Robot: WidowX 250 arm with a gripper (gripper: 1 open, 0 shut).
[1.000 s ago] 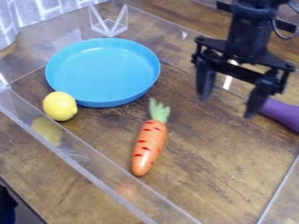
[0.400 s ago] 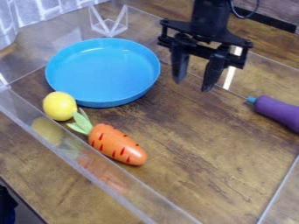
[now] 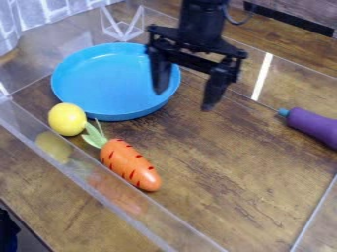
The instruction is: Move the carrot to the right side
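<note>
Hand (image 3: 187, 85) open; carrot (image 3: 132, 164) just beside lemon (image 3: 67, 119)

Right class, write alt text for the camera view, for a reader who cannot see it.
An open robot gripper hangs above a wooden table, over the blue plate's edge, holding nothing. An orange toy carrot lies at front left beside a yellow lemon; a purple eggplant sits far right.

Lighting even and moderately bright; white glare streak on the clear back wall right of the gripper (image 3: 187, 83); soft shadows; slight blur throughout; clear wall (image 3: 79, 162) reflects faintly.
</note>
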